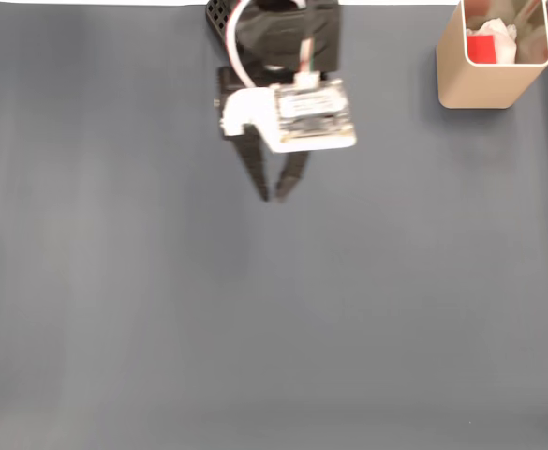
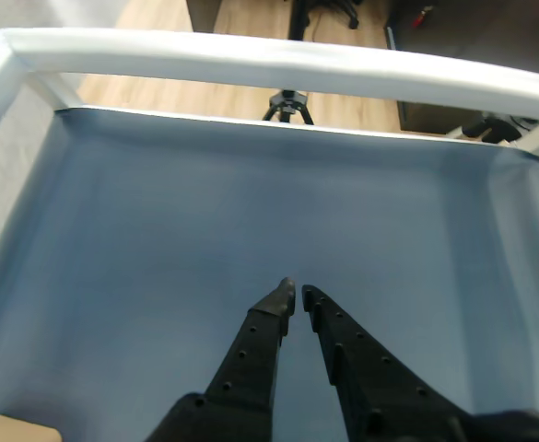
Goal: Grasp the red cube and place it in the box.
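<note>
The tan box (image 1: 481,86) stands at the top right of the fixed view. Inside it lies the red cube (image 1: 481,48), beside something white and crumpled (image 1: 504,37). My gripper (image 1: 273,195) hangs over the dark mat near the top centre, well left of the box, black fingers pointing down the picture. In the wrist view the gripper (image 2: 297,295) has its two fingertips almost touching, with nothing between them, above bare mat.
A grey-blue mat (image 1: 255,328) covers the table. In the wrist view a white rail (image 2: 251,57) runs along the mat's far edge, with a tripod (image 2: 287,106) and wooden floor beyond it.
</note>
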Robot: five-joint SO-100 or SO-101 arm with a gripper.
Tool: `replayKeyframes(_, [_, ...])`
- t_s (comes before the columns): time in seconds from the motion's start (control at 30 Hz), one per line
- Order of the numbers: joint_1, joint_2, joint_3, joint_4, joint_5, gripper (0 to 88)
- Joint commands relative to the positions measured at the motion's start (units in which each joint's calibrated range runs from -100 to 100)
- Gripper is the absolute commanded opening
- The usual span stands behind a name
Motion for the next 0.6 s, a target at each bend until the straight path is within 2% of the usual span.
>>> replayKeyframes(0.0, [3.5,-5.5,6.7,-3.4,1.0,0.2])
replayKeyframes(0.27, [5.9,-18.2,26.5,-7.2,1.3,0.2])
replayKeyframes(0.57, [1.3,-31.8,42.6,-7.7,0.1,0.2])
